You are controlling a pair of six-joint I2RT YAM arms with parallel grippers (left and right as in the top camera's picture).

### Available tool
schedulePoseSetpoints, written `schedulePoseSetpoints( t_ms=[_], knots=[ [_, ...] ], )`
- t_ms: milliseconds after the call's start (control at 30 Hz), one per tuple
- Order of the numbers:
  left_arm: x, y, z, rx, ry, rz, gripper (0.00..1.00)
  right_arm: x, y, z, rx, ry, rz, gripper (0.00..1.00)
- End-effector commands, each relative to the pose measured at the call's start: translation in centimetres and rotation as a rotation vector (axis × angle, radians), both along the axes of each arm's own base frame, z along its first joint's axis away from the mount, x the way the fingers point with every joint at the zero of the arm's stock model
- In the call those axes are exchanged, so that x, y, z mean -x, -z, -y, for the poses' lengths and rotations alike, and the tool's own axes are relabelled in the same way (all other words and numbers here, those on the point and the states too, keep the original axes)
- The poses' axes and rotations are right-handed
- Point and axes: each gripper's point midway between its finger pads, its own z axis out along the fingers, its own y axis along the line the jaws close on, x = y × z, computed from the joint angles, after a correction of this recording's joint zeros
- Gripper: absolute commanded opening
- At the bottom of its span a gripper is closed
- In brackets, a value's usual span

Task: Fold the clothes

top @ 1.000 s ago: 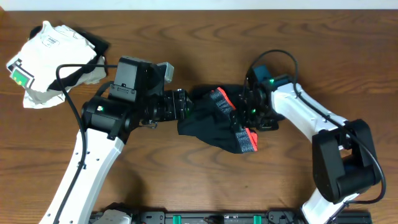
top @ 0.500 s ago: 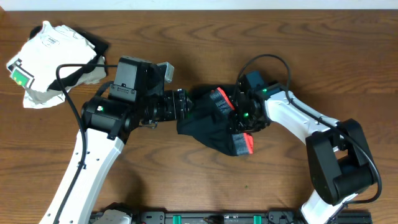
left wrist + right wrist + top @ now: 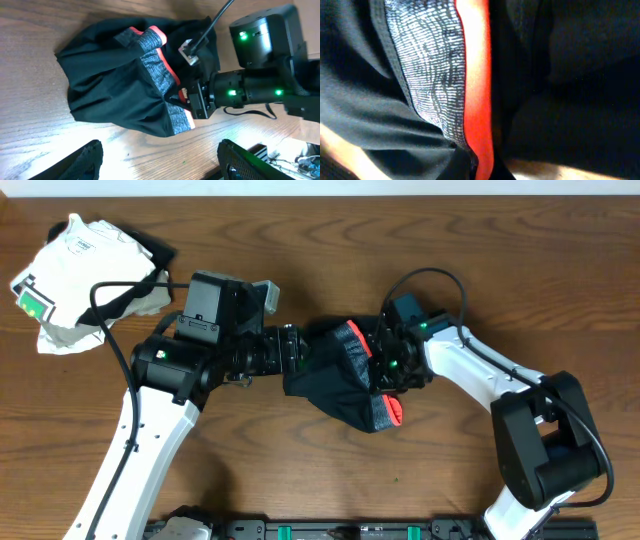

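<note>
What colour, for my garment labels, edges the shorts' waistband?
Red-orange trim on the grey waistband; clearest in the right wrist view.

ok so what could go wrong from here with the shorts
1. The right jaws are shut on the grey, red-edged waistband of the soft black fabric shorts; a pull might slip that pinch.
2. The left jaws hang open, clear of the cloth, so nothing pins it and the whole garment may drag over the brown wooden table.
3. The shorts lie bunched, so a fold now would likely trap wrinkles.
</note>
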Motion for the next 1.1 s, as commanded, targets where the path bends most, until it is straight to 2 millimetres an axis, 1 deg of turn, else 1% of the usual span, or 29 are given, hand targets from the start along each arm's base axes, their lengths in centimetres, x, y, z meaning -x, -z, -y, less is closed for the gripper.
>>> schedulePoseSetpoints(
  t_ms=[0,133,233,433,667,733,967,1067],
  knots=[
    [-0.4,-0.5,-0.4,-0.02,0.003,0.031,0.75,-2.0,-4.0,-1.7,-0.072,0.001,0.09,0.01],
    [-0.4,-0.5,-0.4,-0.021,0.003,0.03,0.75,-4.1,-7.2,-2.1,-0.096,0.008,0.174,0.01],
    [-0.3,-0.4,-0.4,-0.023,0.003,0.025,0.75,-5.7,-8.8,-2.0,-0.108,0.023,0.22,0.01],
    [-0.2,-0.3,-0.5,-0.026,0.002,0.02,0.75,-8.3,-10.8,-0.6,-0.12,0.079,0.282,0.01],
    [-0.2,-0.3,-0.5,-0.026,0.002,0.02,0.76,-10.9,-12.2,2.5,-0.104,0.139,0.34,0.01],
    [-0.2,-0.3,-0.5,-0.027,0.002,0.019,0.76,-11.2,-12.4,3.6,-0.072,0.164,0.341,0.01],
    [-0.1,-0.3,-0.5,-0.028,0.002,0.018,0.76,-11.0,-12.8,7.7,0.089,0.233,0.317,0.01],
    [-0.1,-0.3,-0.5,-0.028,0.002,0.017,0.76,-10.7,-12.8,8.9,0.138,0.249,0.304,0.01]
  ],
)
